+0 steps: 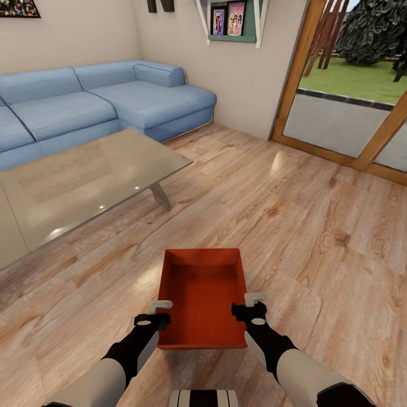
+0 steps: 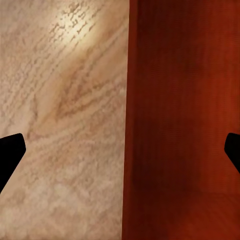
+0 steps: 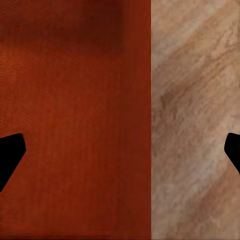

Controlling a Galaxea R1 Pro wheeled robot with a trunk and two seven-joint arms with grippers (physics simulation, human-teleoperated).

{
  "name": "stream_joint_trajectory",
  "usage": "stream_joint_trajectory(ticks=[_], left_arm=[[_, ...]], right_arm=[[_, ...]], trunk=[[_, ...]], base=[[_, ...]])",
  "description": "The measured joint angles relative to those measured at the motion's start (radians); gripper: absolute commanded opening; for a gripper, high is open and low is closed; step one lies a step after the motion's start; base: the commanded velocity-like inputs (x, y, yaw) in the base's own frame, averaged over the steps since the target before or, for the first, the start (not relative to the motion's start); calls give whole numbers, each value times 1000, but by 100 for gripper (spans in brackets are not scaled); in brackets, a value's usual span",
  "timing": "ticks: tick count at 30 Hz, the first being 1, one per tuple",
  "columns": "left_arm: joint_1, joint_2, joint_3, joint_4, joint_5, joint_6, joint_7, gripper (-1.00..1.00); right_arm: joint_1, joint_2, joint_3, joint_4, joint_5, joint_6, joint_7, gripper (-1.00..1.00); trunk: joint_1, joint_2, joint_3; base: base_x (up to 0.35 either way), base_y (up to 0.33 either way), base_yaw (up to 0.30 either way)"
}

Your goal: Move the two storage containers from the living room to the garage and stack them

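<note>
Room: the living room, with a light wood plank floor [image 1: 316, 226].
Container: one orange-red storage container [image 1: 202, 299] is straight in front of the robot, low over the planks, open side up; I cannot tell if it touches the wood.
Left gripper [image 2: 120, 150]: its jaws are spread wide, one finger over the wood and one over the inside, the left wall of the container between them.
Right gripper [image 3: 120, 150]: the same on the right wall, jaws wide apart, not pressing the wall.
Ahead on the left: a glass coffee table [image 1: 85, 181], near the container but apart from it.
Behind the table: a blue sofa [image 1: 113, 102] along the beige wall.
Ahead on the right: glass doors [image 1: 350, 102] in a wood frame, grass behind them.
On the wall: a small green shelf [image 1: 232, 25] with pictures.
</note>
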Motion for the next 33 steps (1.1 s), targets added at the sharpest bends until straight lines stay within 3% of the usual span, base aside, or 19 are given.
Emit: stream_joint_trajectory(ticks=[25, 33], left_arm=[[0, 0, 0, 0, 0, -1, 0, 100], [0, 0, 0, 0, 0, -1, 0, 100]], right_arm=[[0, 1, -3, 2, 2, 5, 5, 100], [0, 1, -3, 2, 3, 4, 5, 100]], trunk=[[0, 0, 0], [19, -35, -16]], base=[[0, 0, 0], [0, 0, 0]])
